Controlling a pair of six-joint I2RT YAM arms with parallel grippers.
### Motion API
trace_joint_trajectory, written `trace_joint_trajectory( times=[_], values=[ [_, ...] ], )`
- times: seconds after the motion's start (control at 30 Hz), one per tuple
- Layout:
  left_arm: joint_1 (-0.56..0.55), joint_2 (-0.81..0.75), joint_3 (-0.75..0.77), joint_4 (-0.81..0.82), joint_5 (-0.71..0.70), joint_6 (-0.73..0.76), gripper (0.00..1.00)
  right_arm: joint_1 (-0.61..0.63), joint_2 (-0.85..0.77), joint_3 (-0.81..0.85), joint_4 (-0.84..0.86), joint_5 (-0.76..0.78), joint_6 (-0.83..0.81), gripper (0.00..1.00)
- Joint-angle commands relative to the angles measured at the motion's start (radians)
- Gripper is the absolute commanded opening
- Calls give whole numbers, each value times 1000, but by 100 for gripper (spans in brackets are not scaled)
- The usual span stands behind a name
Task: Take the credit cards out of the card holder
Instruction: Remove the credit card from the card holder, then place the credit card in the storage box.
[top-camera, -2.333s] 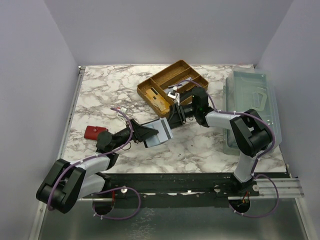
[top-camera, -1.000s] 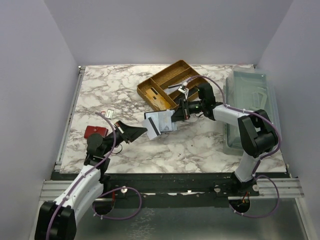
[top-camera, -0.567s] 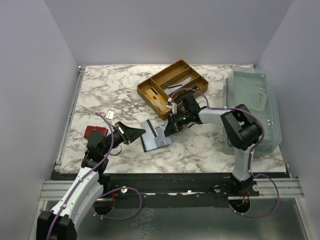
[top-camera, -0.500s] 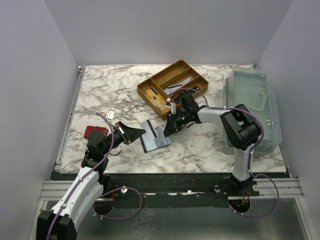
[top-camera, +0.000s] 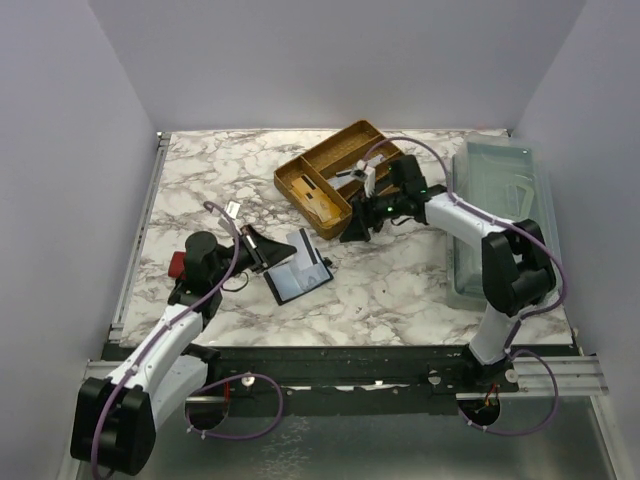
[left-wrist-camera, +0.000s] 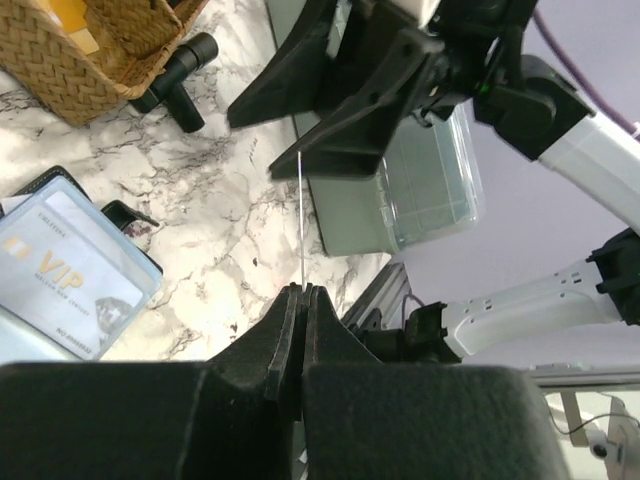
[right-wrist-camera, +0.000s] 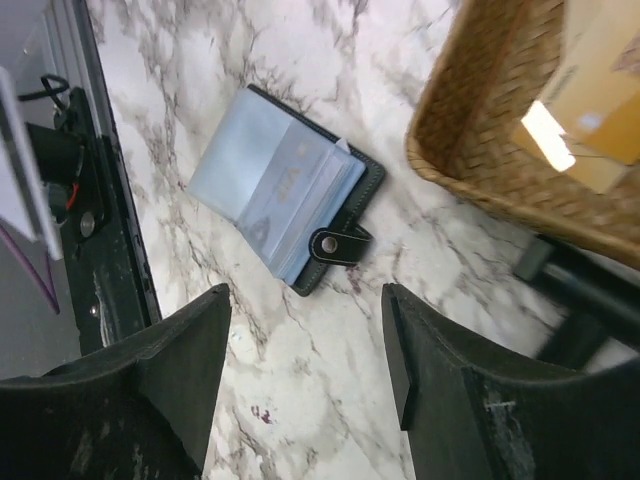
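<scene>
On the counter (top-camera: 400, 290), at 7 o'clock from the woven tray (top-camera: 318, 153), the card holder (top-camera: 297, 275) is laid open, probably so that its credit cards (left-wrist-camera: 65, 265) are exposed. A single card (left-wrist-camera: 300, 215) is pinched edge-on in the closed left hand (left-wrist-camera: 300, 298). The right hand (right-wrist-camera: 305, 292) is spread wide and empty. "VIP" is legible on the top card; smaller print is not.
</scene>
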Motion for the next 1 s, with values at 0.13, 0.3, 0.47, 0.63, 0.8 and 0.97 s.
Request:
trace_joint_trajectory(
  times=[0.13,0.3,0.47,0.63,0.8,0.97],
  values=[
    [-27,204,168,4,198,164,0,-184,-180,-136,259,-468,177,78],
    [-132,330,277,4,221,269,0,-183,-186,-314,847,-561,666,84],
    [-191,427,336,18,187,295,0,-160,-171,-329,888,-536,732,83],
    [-205,471,353,90,180,257,0,-141,-166,-333,886,-516,740,79],
    [-212,491,341,186,196,198,0,-126,-144,-320,851,-507,734,74],
    [-218,498,321,255,206,159,0,-106,-132,-313,830,-502,725,72]
  ],
)
